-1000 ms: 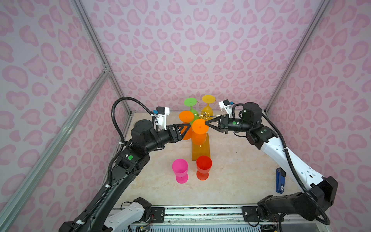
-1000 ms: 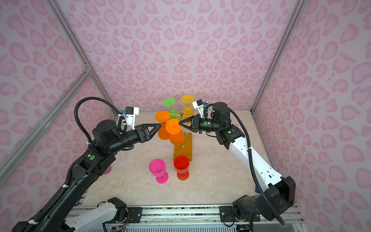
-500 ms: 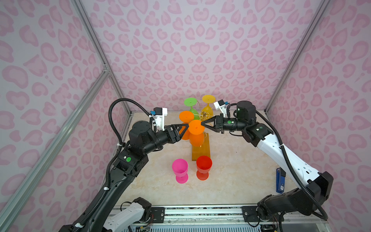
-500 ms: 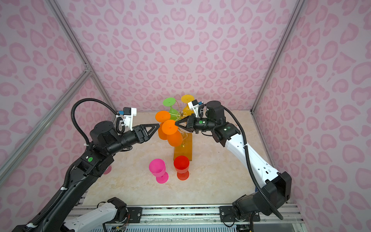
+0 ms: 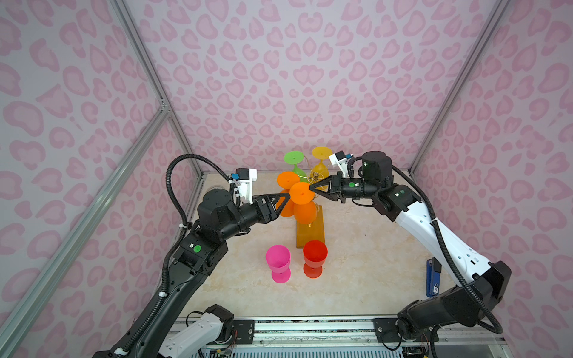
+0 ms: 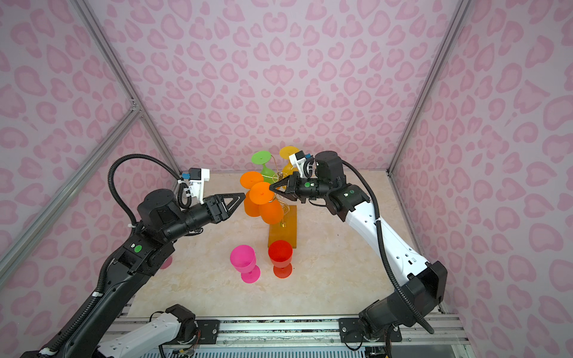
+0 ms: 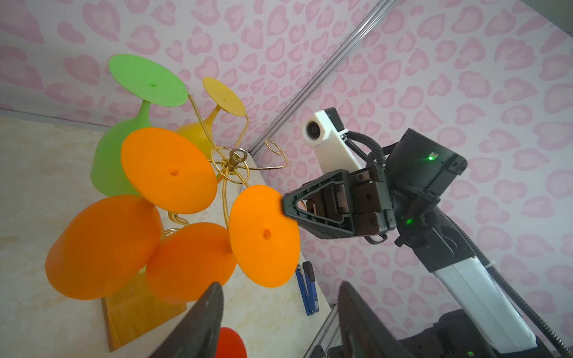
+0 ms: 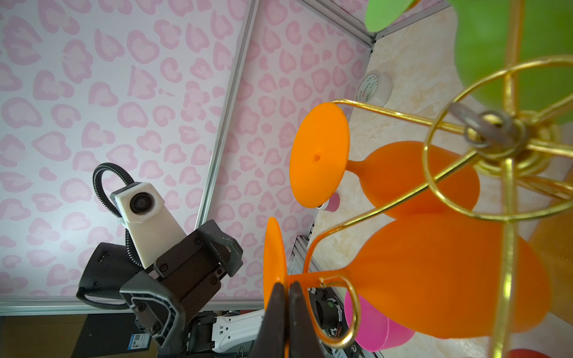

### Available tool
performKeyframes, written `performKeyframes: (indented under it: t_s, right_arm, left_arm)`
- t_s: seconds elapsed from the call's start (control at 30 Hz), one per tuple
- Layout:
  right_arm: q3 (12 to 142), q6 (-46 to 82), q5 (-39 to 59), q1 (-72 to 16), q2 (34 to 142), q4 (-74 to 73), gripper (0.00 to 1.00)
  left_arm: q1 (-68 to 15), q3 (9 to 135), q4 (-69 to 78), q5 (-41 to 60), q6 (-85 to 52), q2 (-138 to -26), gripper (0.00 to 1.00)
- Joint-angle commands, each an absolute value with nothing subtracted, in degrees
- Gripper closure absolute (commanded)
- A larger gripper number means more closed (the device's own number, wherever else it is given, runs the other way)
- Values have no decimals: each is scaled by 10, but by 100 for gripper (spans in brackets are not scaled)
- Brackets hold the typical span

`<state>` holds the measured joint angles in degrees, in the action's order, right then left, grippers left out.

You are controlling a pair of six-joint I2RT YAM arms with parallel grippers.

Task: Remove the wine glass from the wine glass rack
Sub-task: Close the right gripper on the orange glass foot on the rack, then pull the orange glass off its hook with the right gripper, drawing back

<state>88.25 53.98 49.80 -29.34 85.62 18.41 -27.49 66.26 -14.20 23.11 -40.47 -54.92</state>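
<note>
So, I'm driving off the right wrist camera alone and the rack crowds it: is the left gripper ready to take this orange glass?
Observer: Its jaws are open. In a top view the left gripper sits close beside the foot of the near orange glass, gripping nothing.
Operator: What hangs out of my sight?
Observer: A yellow glass hangs upside down on the wine glass rack, beside the green glass.
Operator: Anything loose on my side?
Observer: Yes, a blue tool lies flat at the far right of the table.
</note>
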Motion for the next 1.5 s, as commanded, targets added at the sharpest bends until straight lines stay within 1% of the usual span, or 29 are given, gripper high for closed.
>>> performKeyframes:
  t_s: [0.0, 0.63, 1.47]
  right_arm:
    - [893, 539, 490, -293, 865, 197, 100]
    - [882, 596, 475, -271, 856, 166, 100]
    - [762, 671, 477, -244, 770, 68, 100]
  left_arm:
    - [-274, 660, -137, 230, -398, -544, 39]
    - [-272, 656, -139, 232, -398, -540, 39]
    - [-272, 667, -145, 237, -398, -551, 39]
